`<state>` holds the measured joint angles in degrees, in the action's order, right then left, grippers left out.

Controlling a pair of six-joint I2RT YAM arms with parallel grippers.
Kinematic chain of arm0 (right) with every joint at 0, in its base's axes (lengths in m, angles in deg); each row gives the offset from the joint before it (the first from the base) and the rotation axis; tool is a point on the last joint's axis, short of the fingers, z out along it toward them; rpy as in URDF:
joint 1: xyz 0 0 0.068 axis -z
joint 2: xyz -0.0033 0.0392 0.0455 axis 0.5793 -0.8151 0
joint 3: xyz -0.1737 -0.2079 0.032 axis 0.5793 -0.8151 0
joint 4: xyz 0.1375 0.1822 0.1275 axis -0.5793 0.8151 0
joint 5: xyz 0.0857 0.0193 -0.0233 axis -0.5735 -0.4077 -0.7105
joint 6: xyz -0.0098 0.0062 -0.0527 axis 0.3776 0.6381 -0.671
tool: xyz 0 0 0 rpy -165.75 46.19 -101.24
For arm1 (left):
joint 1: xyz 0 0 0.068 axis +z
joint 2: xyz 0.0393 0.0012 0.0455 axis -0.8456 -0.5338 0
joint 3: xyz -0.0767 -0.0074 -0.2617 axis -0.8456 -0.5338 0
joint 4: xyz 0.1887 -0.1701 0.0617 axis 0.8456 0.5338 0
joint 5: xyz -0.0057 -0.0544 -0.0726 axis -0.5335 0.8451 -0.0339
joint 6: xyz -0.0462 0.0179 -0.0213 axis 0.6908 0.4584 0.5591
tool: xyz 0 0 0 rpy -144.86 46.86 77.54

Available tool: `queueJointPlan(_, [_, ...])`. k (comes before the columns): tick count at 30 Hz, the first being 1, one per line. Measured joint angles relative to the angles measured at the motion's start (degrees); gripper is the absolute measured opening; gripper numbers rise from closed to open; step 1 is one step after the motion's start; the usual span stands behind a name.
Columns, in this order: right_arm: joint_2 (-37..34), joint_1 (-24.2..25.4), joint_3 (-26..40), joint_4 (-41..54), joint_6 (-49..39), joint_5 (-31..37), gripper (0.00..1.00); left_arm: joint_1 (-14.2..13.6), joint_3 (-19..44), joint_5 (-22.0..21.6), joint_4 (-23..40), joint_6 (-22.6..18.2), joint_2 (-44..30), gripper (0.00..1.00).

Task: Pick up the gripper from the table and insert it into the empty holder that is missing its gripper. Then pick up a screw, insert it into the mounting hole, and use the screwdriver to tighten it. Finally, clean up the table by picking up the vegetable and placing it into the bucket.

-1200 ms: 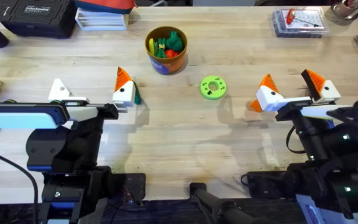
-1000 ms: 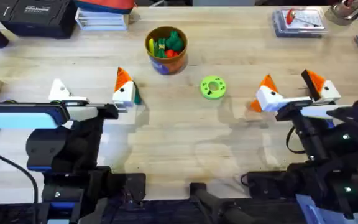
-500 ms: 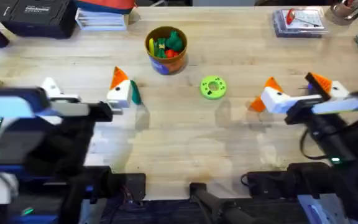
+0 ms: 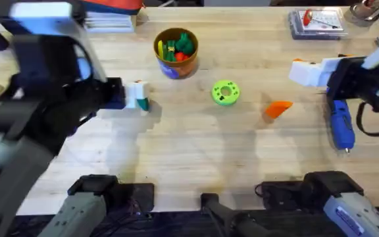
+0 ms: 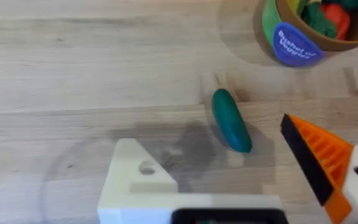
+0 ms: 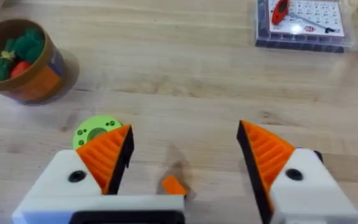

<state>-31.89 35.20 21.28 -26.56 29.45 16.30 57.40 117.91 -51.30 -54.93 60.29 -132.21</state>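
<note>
On the left, our left gripper [image 5: 229, 193] is spread wide with nothing in it, one white holder [image 5: 135, 180] bare of its orange finger, and the small dark green vegetable [image 5: 231, 119] lies on the wood just beside it, near the bucket [image 4: 176, 51]. Right of the middle lies the gripper [image 4: 278, 108], a flat orange wedge that we judge light, stiff and a bit slick, best pinched across its flat faces. Our right gripper [image 6: 185, 171] hangs open and empty above it, with the blue screwdriver [image 4: 341, 125] farthest right.
</note>
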Motion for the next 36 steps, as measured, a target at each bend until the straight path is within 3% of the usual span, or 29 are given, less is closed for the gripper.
queueJointPlan(6, [-1.91, 0.0, 0.09, 0.24, 0.0, -0.09, 0.994, 0.0, 0.0, 5.21, -2.96, 0.21, -10.41, 0.989])
queueJointPlan(8, [-1.89, 0.0, 0.09, 0.13, -0.02, -0.09, 0.994, 0.0, 0.0, 6.29, -2.85, 0.66, -11.72, 0.791])
queueJointPlan(12, [-1.86, 0.0, 0.11, 0.09, -0.66, -0.09, 0.994, -0.02, 0.0, 7.57, -2.85, 0.61, -11.1, 0.151])
queueJointPlan(13, [-1.89, 0.0, 0.11, 0.09, -0.8, -0.09, 0.994, -0.12, 0.0, 7.84, -2.88, 0.35, -10.53, 0.046])
queueJointPlan(14, [-1.89, 0.0, 0.11, 0.11, -0.88, -0.09, 0.994, -0.22, 0.0, 8.16, -2.9, 0.41, -9.78, 0.117])
queueJointPlan(19, [-1.89, 0.0, 0.11, 0.26, -1.09, -0.09, 0.994, -2.57, 0.48, 10.48, -3.0, 0.63, -2.4, 0.916])
queueJointPlan(20, [-1.89, 0.0, 0.11, 0.4, -1.09, -0.1, 0.994, -3.25, 0.67, 10.84, -3.47, 0.77, -0.62, 0.966])
queueJointPlan(27, [-1.89, 0.0, 0.11, 0.85, -1.11, -0.09, 0.994, -8.17, 1.38, 15.69, -11.56, 0.81, 12.75, 0.985])
queueJointPlan(31, [-1.89, 0.0, 0.11, 0.85, -1.11, -0.09, 0.994, -9.35, 1.81, 19.52, -15.54, 0.79, 17.88, 0.985])
queueJointPlan(36, [-1.89, 0.0, 0.11, 0.85, -1.16, -0.09, 0.994, -9.4, 2.4, 21.33, -5.68, 0.81, 20.22, 0.985])
